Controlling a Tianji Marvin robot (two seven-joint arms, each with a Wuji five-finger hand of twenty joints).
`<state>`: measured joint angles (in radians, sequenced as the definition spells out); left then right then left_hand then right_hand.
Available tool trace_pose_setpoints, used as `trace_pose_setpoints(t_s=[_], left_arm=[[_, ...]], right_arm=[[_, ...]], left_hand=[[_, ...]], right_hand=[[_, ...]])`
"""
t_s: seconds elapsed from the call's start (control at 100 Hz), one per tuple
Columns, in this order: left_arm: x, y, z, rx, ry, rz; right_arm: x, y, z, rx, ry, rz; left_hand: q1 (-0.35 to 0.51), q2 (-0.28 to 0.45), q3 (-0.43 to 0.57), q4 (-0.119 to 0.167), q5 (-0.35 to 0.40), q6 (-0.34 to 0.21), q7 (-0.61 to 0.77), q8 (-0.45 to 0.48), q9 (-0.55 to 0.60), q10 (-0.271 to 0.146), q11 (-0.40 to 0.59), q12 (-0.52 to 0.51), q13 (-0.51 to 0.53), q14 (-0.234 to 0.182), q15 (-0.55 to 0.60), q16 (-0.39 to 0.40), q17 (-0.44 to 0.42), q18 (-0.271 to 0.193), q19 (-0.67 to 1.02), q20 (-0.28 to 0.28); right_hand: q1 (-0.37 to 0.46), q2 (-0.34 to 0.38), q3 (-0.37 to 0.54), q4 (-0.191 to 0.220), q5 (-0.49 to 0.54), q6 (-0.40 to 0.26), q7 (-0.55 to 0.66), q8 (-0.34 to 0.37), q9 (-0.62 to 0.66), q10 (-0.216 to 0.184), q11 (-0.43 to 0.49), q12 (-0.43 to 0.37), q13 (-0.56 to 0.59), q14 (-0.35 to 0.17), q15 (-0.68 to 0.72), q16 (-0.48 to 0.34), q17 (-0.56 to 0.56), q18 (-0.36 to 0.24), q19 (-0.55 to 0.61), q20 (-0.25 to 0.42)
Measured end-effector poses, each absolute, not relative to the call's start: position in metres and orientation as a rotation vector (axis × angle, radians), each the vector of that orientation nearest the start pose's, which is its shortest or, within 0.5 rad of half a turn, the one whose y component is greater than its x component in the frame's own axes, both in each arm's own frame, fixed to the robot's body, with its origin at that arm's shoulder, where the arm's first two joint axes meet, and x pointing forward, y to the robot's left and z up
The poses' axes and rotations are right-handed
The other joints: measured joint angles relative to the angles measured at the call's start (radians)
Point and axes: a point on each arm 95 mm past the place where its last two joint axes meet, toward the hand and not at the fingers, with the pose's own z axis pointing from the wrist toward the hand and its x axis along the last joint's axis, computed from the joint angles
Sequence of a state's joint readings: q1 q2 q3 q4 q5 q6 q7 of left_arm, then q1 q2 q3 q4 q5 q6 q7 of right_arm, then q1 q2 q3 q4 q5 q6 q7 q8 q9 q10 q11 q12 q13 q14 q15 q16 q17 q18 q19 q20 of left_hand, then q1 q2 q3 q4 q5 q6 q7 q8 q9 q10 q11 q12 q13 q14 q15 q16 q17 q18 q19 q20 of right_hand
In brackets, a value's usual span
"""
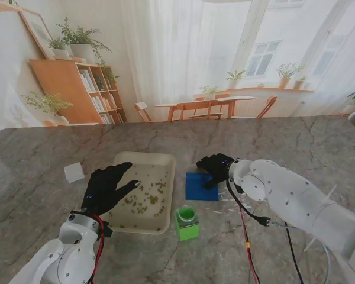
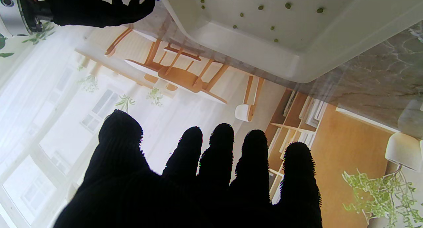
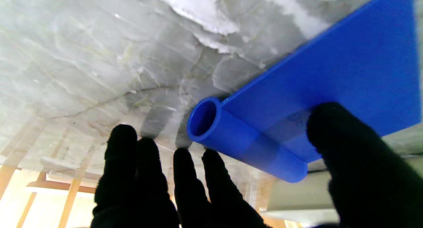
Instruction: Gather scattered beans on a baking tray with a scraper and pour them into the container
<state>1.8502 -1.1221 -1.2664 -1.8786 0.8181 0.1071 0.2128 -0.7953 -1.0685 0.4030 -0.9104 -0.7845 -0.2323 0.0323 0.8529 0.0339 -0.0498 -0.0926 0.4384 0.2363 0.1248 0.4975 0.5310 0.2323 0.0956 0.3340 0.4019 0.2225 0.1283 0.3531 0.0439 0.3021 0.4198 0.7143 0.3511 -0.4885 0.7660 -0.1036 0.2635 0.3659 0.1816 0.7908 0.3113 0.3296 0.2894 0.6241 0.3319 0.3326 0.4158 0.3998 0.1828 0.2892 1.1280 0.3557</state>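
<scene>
A cream baking tray (image 1: 122,222) lies left of centre with green beans (image 1: 147,198) scattered over its nearer half. My left hand (image 1: 106,188) hovers over the tray's left rim, open, fingers spread and holding nothing; the left wrist view shows the tray wall (image 2: 251,53) and beans (image 2: 259,6). A blue scraper (image 1: 199,189) lies flat on the table just right of the tray. My right hand (image 1: 216,168) sits at its far right corner, open. In the right wrist view the thumb (image 3: 360,162) overlaps the scraper's blade (image 3: 330,72), and the fingers (image 3: 185,181) spread beside its tube handle (image 3: 238,138).
A green container (image 1: 186,222) stands upright near the tray's nearer right corner, close to the scraper. A small white cube (image 1: 74,172) rests on the marble table left of the tray. A red and black cable (image 1: 247,236) hangs from my right arm.
</scene>
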Motion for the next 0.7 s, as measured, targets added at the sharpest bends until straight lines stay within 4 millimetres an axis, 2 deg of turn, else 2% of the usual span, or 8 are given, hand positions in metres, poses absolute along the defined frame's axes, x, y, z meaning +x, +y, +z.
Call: trace_pose_setpoints(t_s=[0.27,0.35,0.38,0.41,0.48,0.54,0.61,0.7], left_arm=[[0.325,-0.017,-0.303,-1.399,1.149,-1.684],[0.325,-0.017,-0.303,-1.398,1.149,-1.683],[0.325,-0.016,-0.303,-1.398,1.148,-1.683],[0.325,-0.016,-0.303,-1.398,1.148,-1.683],[0.325,-0.016,-0.303,-1.398,1.147,-1.682],[0.325,-0.016,-0.303,-1.398,1.147,-1.681],[0.325,-0.016,-0.303,-1.398,1.147,-1.681],[0.325,-0.016,-0.303,-1.399,1.148,-1.68]], right_arm=[[0.526,0.019,-0.363,0.901,2.117,1.221],[0.528,0.02,-0.362,0.896,2.119,1.217],[0.528,0.02,-0.362,0.893,2.12,1.215],[0.529,0.02,-0.361,0.892,2.119,1.214],[0.531,0.019,-0.362,0.895,2.112,1.216],[0.533,0.018,-0.363,0.892,2.101,1.225],[0.535,0.017,-0.364,0.875,2.093,1.232],[0.541,0.017,-0.364,0.868,2.094,1.231]], left_hand=[[0.0,0.0,0.0,0.0,0.0,0.0,0.0,0.0,0.0,0.0,0.0,0.0,0.0,0.0,0.0,0.0,0.0,0.0,0.0,0.0],[0.0,0.0,0.0,0.0,0.0,0.0,0.0,0.0,0.0,0.0,0.0,0.0,0.0,0.0,0.0,0.0,0.0,0.0,0.0,0.0],[0.0,0.0,0.0,0.0,0.0,0.0,0.0,0.0,0.0,0.0,0.0,0.0,0.0,0.0,0.0,0.0,0.0,0.0,0.0,0.0],[0.0,0.0,0.0,0.0,0.0,0.0,0.0,0.0,0.0,0.0,0.0,0.0,0.0,0.0,0.0,0.0,0.0,0.0,0.0,0.0],[0.0,0.0,0.0,0.0,0.0,0.0,0.0,0.0,0.0,0.0,0.0,0.0,0.0,0.0,0.0,0.0,0.0,0.0,0.0,0.0],[0.0,0.0,0.0,0.0,0.0,0.0,0.0,0.0,0.0,0.0,0.0,0.0,0.0,0.0,0.0,0.0,0.0,0.0,0.0,0.0],[0.0,0.0,0.0,0.0,0.0,0.0,0.0,0.0,0.0,0.0,0.0,0.0,0.0,0.0,0.0,0.0,0.0,0.0,0.0,0.0],[0.0,0.0,0.0,0.0,0.0,0.0,0.0,0.0,0.0,0.0,0.0,0.0,0.0,0.0,0.0,0.0,0.0,0.0,0.0,0.0]], right_hand=[[0.061,-0.094,0.106,-0.003,0.139,-0.008,0.152,0.117,0.154,0.008,0.244,0.064,0.184,0.0,0.127,0.029,0.171,0.015,0.056,0.028],[0.081,-0.101,0.117,-0.003,0.155,-0.028,0.27,0.175,0.207,0.005,0.328,0.092,0.225,-0.001,0.155,0.03,0.199,0.019,0.061,0.028],[0.086,-0.102,0.117,-0.003,0.168,-0.049,0.336,0.2,0.248,-0.012,0.394,0.105,0.239,-0.004,0.18,0.034,0.208,0.019,0.063,0.028],[0.086,-0.104,0.117,-0.003,0.173,-0.081,0.407,0.206,0.324,-0.069,0.481,0.115,0.245,-0.007,0.2,0.041,0.226,0.019,0.064,0.028],[0.077,-0.121,0.116,-0.02,0.2,-0.137,0.516,0.192,0.408,-0.155,0.527,0.114,0.256,-0.008,0.227,0.047,0.253,0.019,0.072,0.028],[0.073,-0.154,0.114,-0.115,0.215,-0.196,0.653,0.061,0.476,-0.23,0.533,0.098,0.28,-0.027,0.248,0.048,0.297,0.01,0.076,0.028],[0.064,-0.173,0.113,-0.186,0.219,-0.246,0.748,-0.044,0.518,-0.273,0.537,0.074,0.31,-0.049,0.265,0.048,0.326,0.005,0.082,0.014],[0.051,-0.205,0.088,-0.227,0.231,-0.336,0.838,-0.129,0.56,-0.33,0.54,0.056,0.327,-0.085,0.324,0.063,0.35,-0.004,0.083,0.012]])
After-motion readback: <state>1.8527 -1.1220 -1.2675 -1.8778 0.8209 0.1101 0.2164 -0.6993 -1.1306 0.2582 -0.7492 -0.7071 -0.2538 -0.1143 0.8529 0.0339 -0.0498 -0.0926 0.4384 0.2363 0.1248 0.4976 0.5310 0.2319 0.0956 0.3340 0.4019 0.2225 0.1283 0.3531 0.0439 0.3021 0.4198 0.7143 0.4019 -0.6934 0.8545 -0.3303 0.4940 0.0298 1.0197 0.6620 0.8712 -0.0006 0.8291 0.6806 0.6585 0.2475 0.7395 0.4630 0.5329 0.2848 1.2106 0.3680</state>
